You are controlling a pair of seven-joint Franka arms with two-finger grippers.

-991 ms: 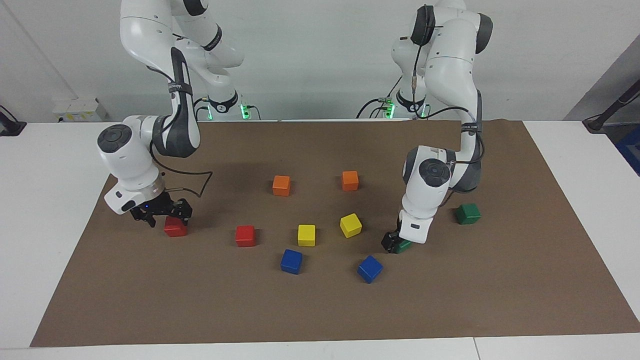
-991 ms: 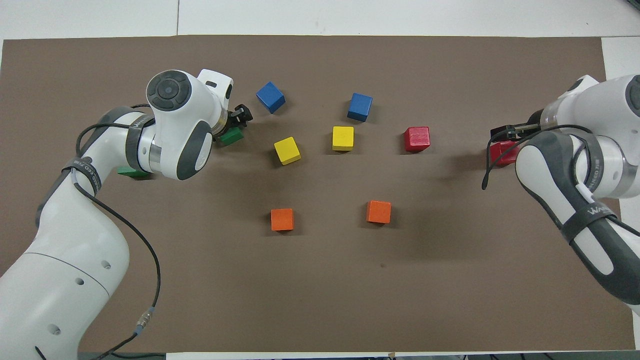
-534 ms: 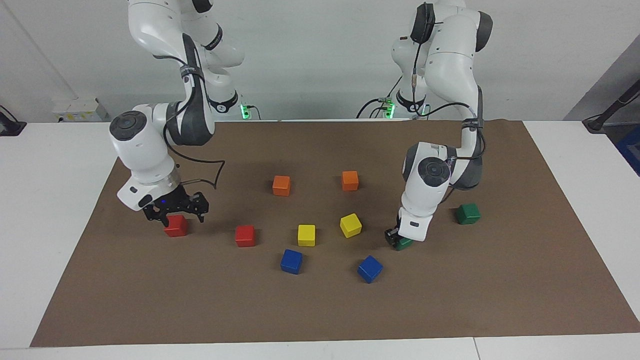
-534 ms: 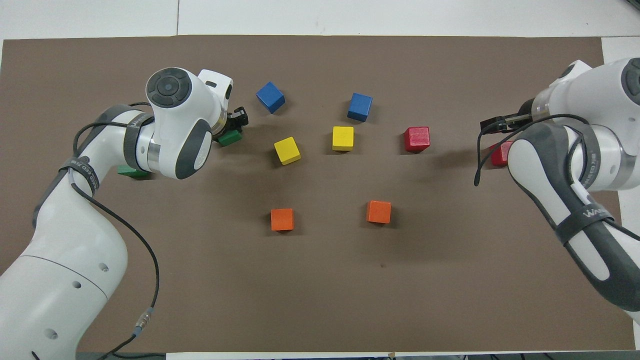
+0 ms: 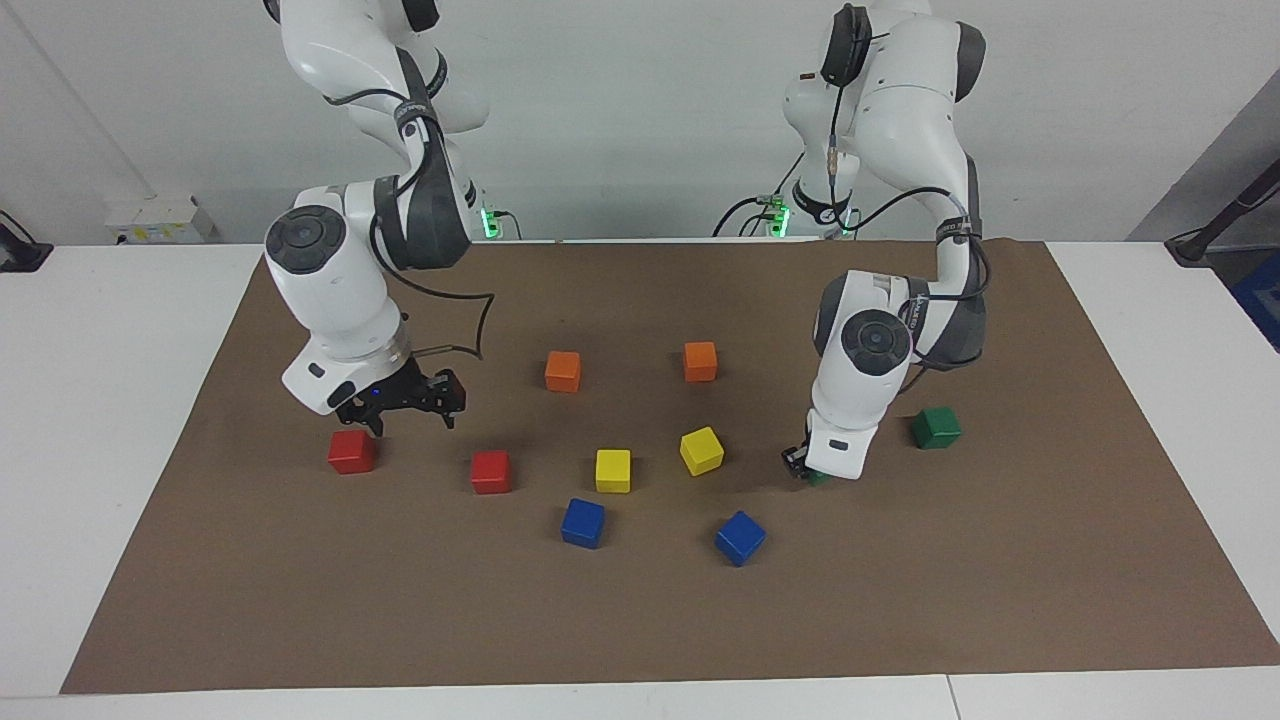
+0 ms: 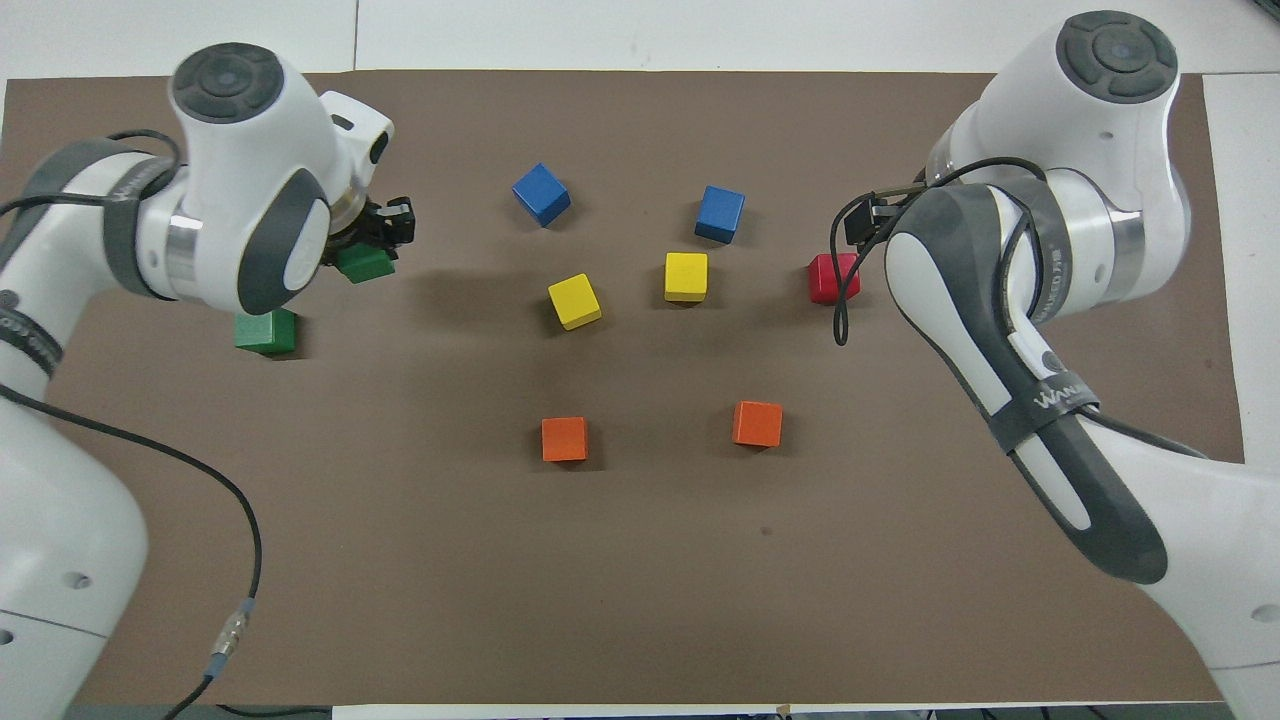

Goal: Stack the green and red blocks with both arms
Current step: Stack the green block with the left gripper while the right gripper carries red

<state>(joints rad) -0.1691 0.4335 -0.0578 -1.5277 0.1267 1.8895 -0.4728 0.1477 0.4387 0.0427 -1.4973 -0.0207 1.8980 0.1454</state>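
Green block point(image 6: 364, 264) is clamped in the left hand point(image 5: 806, 467), raised over the tabletop point(image 5: 1000, 560) toward the left arm's end. The second green block point(image 5: 936, 427) rests near it, nearer the robots. The right hand point(image 5: 400, 400), fingers spread and empty, hangs between two red blocks point(image 5: 351, 451) point(image 5: 491, 471).

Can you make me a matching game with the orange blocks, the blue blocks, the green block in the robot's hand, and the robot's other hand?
Things:
1. two small matte orange cubes
2. two small matte blue cubes
3. small matte dark green cube
4. black two-finger right gripper

States:
A. held in the jaws of the left gripper
B. the cubes farthest from the robots
C. open, holding nothing
D. the cubes nearest to the robots

Pairs: 1-D, 2-B, 3-A, 4-C
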